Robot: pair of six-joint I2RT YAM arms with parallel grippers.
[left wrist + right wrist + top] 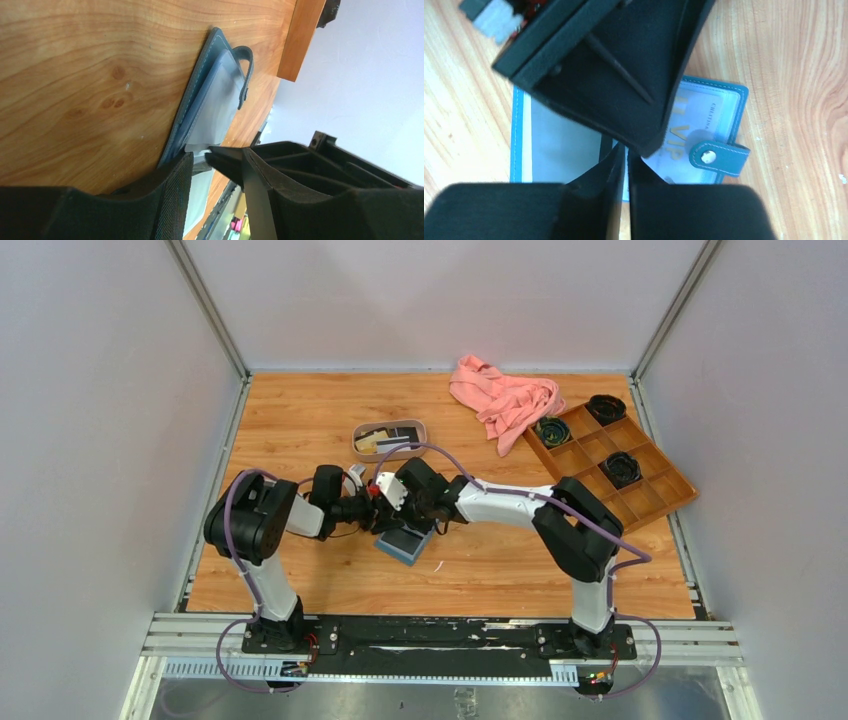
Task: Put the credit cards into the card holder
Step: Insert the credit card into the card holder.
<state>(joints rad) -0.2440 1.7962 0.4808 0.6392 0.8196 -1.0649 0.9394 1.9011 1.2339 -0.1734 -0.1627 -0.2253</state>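
The right hand, fingers together on nothing visible, sits at the 12 o'clock edge of the open card holder, which lies on the desk, 6 o'clock from the oval tray of credit cards. The left hand straddles its clear sleeve; it is not pinching. Crowded so tightly, either hand pulling away could knock the other, dragging the holder or flipping the sleeve shut.

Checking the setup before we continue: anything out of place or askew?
The pink cloth lies crumpled at the far side, one end draped over a corner of the wooden box, which sits skewed to the table edges. Nothing looks spilled or damaged.
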